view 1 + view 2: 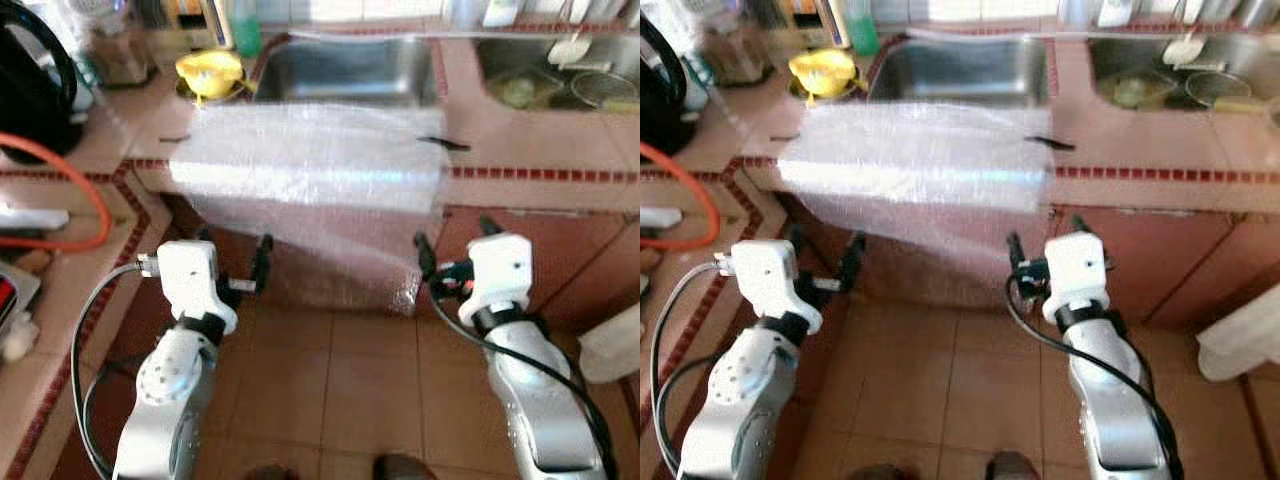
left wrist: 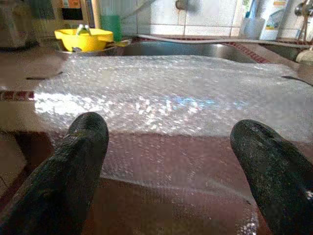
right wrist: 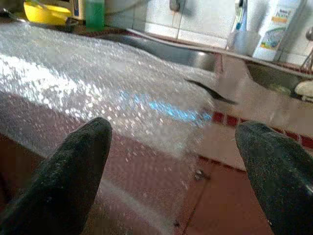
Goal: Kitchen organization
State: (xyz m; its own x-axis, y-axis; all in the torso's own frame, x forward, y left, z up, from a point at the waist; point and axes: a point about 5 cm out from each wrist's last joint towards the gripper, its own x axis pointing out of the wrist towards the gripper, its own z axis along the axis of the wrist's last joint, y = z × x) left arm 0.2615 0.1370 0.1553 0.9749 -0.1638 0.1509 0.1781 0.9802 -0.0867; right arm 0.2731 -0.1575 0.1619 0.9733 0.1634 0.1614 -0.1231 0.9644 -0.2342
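bubble wrap (image 1: 310, 170) draped over counter edge (image 1: 540, 175), left gripper (image 1: 232, 265) and right gripper (image 1: 455, 245) spread wide below it

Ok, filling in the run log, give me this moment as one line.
left gripper: open, below counter edge | right gripper: open, below edge | bubble wrap: draped over counter, unheld | sink: behind wrap

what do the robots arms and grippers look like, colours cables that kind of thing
Both arms are silver metal with rounded, perforated joint housings, and each ends in a boxy white wrist block. The left gripper and the right gripper each have two long black fingers with rounded, slightly rough tips. Black cables loop from each wrist down along the arm, and the left wrist also carries a small metal connector. No markings are legible.
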